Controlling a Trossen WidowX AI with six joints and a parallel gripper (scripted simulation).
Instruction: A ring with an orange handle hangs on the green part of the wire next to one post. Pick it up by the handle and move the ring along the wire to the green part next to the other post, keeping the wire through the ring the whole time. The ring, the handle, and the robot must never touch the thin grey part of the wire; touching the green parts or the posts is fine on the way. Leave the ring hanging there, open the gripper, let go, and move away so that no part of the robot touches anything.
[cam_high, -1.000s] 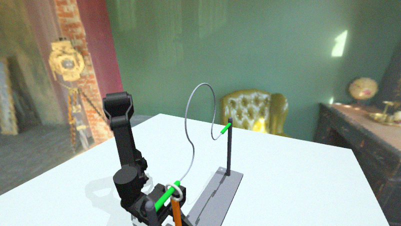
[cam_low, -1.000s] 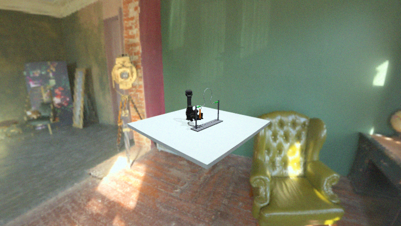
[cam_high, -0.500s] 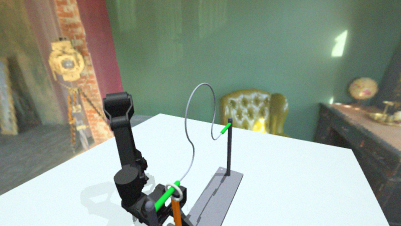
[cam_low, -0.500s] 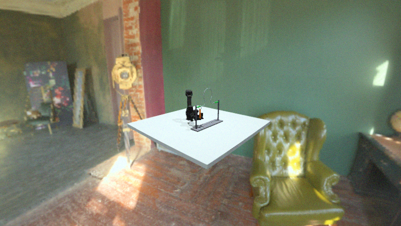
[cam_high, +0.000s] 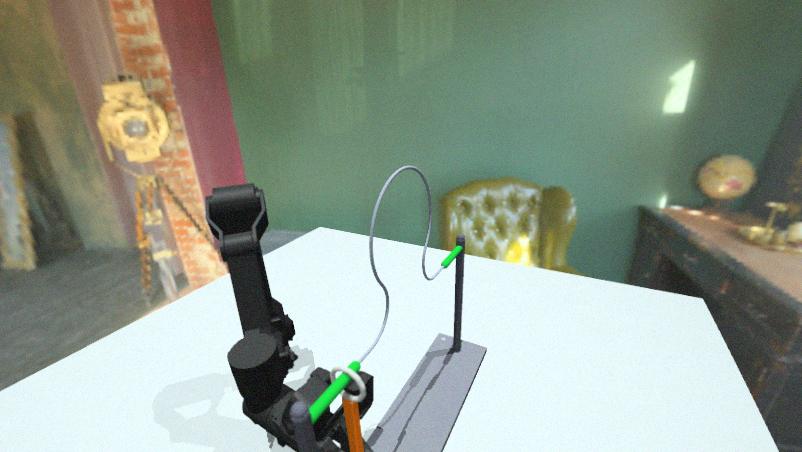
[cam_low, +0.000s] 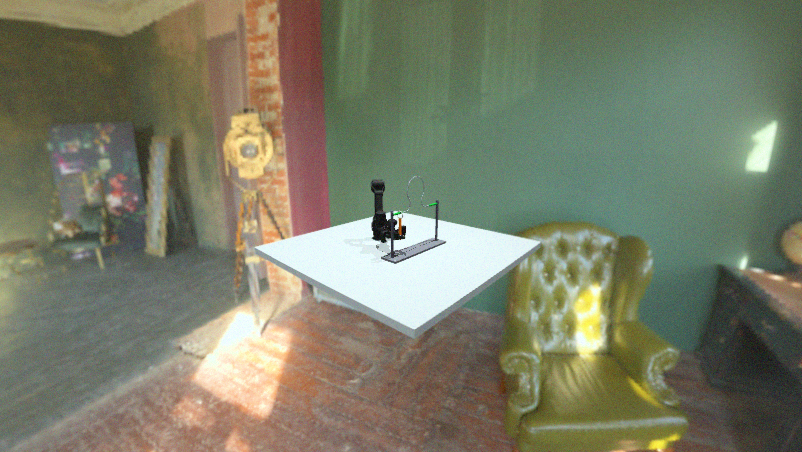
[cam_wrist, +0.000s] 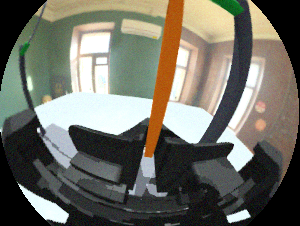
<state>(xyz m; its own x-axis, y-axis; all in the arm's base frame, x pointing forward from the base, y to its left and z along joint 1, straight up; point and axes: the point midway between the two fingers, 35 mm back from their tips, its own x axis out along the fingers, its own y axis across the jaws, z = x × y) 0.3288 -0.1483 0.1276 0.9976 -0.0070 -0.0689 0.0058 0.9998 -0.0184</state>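
The white ring (cam_high: 362, 386) hangs on the green part of the wire (cam_high: 331, 395) next to the near post (cam_high: 301, 421) (cam_wrist: 234, 76). Its orange handle (cam_high: 352, 426) (cam_low: 399, 226) (cam_wrist: 166, 63) hangs straight down from it. My gripper (cam_wrist: 151, 121) is low at the table, shut on the lower end of the handle. The thin grey wire (cam_high: 398, 171) rises from the near green part, loops high and drops to the green part (cam_high: 451, 256) (cam_wrist: 24, 48) at the far post (cam_high: 458, 303) (cam_low: 436, 221). The ring is clear of the grey wire.
Both posts stand on a grey base plate (cam_high: 438, 387) on the white table (cam_high: 589, 364) (cam_low: 449, 269). My black arm (cam_high: 247, 280) (cam_low: 379, 216) stands left of the near post. A yellow armchair (cam_low: 584, 336) is beyond the table's edge.
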